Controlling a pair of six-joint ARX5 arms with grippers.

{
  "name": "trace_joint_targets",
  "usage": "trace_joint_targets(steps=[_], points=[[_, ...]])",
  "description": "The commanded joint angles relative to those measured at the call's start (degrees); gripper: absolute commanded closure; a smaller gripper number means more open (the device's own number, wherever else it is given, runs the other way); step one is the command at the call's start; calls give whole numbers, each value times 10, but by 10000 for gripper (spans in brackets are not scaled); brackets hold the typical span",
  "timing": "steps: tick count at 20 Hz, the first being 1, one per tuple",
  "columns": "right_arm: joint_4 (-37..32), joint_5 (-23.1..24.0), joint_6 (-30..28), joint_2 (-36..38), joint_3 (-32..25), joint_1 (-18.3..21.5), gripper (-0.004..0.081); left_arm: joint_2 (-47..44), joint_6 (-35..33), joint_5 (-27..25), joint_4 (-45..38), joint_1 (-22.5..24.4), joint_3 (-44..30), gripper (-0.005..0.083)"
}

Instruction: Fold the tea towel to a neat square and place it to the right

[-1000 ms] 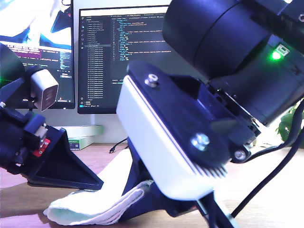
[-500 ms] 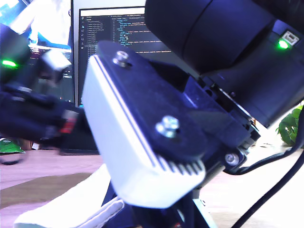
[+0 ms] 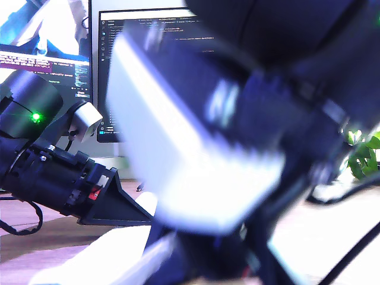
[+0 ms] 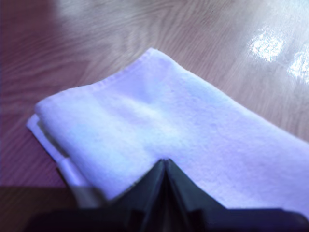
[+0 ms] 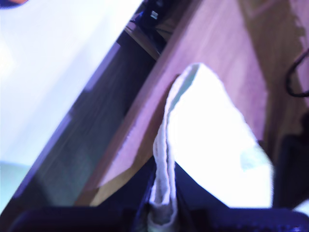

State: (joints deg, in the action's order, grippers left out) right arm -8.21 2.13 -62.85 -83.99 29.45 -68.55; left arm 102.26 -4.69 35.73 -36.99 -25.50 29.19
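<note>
The tea towel [image 4: 159,116] is white terry cloth, lying doubled over on the wooden table [image 4: 72,43]. My first gripper [image 4: 164,166] is shut, its tips meeting on the towel's near edge. In the second wrist view a lifted towel [image 5: 212,140] fold stands on edge, with its hem pinched in my shut second gripper [image 5: 161,212]. In the exterior view the towel [image 3: 89,261] is a white blur low at the exterior view's left. A large blurred arm [image 3: 237,148] fills the foreground and hides most of it.
Another black arm [image 3: 59,172] with a green light sits at the exterior view's left, its wedge-shaped fingers [image 3: 119,205] near the table. Two lit monitors [image 3: 142,35] stand behind. A plant [image 3: 363,155] shows at the exterior view's right. A black cable [image 5: 294,72] lies on the table.
The foreground arm has gone from sharp to motion-blurred and now covers more of the picture. The arm at the exterior view's left rose half a second ago and now sits low and steady.
</note>
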Motion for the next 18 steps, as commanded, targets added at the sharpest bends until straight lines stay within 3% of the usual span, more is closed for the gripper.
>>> trace_joint_targets(steps=[1,5,8,14,18], points=[[12,-15,16,37,-16,-23,781,20,-3,-12,28,10,-5,797],[13,-12,16,106,-16,-22,781,20,-15,9,57,-6,-5,797],[14,17,16,116,-16,-7,781,19,-30,13,82,-27,-5,797],[7,17,22,115,-16,82,781,14,-34,13,90,-35,-4,797],[-22,-11,86,114,-13,136,781,14,-48,14,103,-42,1,797]])
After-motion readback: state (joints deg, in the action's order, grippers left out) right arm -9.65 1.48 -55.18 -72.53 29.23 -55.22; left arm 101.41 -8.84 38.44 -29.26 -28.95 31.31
